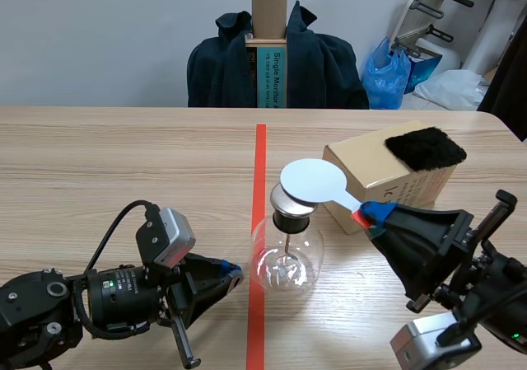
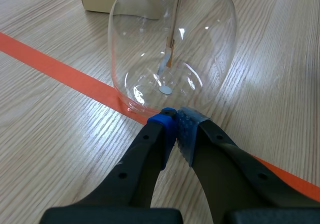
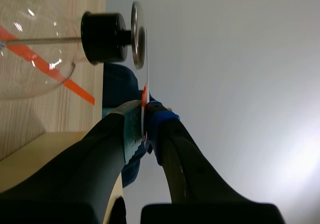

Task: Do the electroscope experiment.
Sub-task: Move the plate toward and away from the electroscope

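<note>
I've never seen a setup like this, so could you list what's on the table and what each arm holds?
centre: glass electroscope flask, standing on the red tape line
right tool: shut on white round paddle, held over the flask's top; contact unclear
left tool: shut, empty, tips at the flask's base
far right: cardboard box, black fur pad on top

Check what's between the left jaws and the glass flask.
Nothing. Left wrist view: left gripper, jaws shut, sits right at the foot of the flask; only bare table and the tape line there.
</note>
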